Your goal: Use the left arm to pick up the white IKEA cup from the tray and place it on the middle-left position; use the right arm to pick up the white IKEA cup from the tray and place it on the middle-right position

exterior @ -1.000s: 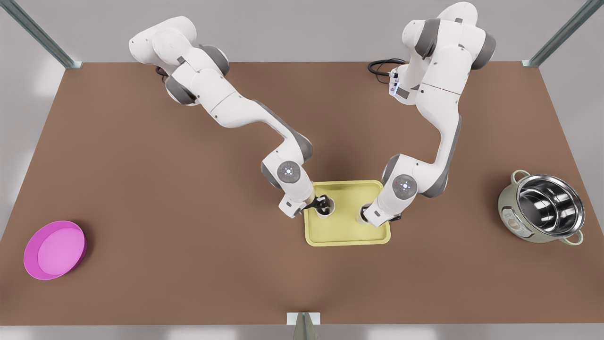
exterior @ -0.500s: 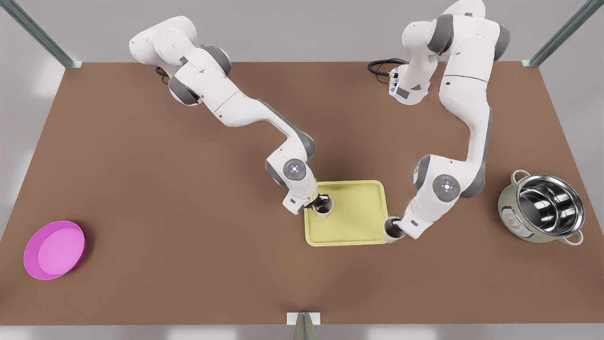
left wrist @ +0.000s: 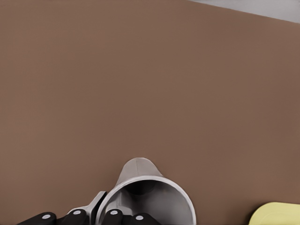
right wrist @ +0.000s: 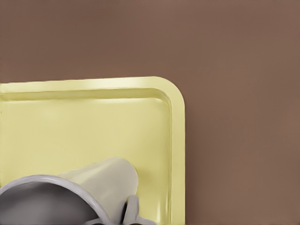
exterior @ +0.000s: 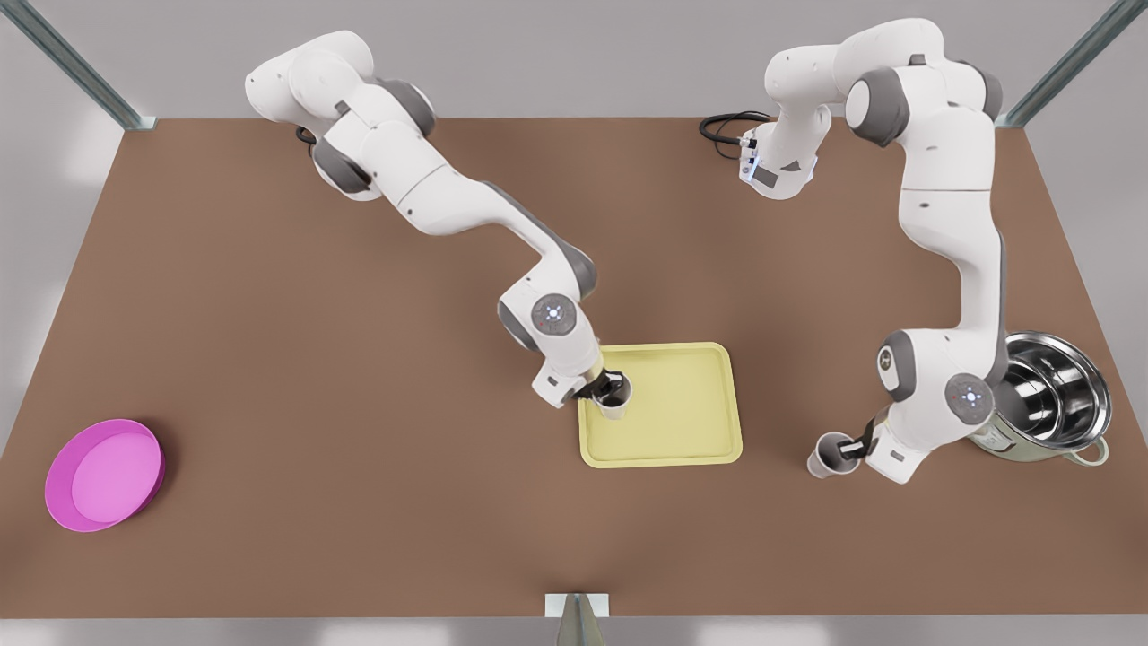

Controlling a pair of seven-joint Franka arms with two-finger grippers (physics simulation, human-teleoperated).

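Observation:
The pale yellow tray (exterior: 682,422) lies at the table's middle. My left gripper (exterior: 850,449), on the arm at the front view's right, is shut on the rim of a white cup (exterior: 825,458) over bare brown tabletop, right of the tray. In the left wrist view that cup (left wrist: 138,171) is pinched by the gripper (left wrist: 99,216), and a tray corner (left wrist: 279,214) shows beyond it. My right gripper (exterior: 606,388) is shut on the other white cup (exterior: 616,401) at the tray's left edge. The right wrist view has this cup (right wrist: 105,180) over the tray (right wrist: 70,126) near a rounded corner.
A steel pot (exterior: 1045,395) stands close behind the left arm's wrist at the front view's right. A round magenta dish (exterior: 103,475) sits far to the front view's left. A black cable (exterior: 726,126) lies at the table's back edge.
My left gripper carried its cup off the tray toward the front view's right, ending over bare table near the pot. My right gripper stayed at its cup on the tray, barely shifting.

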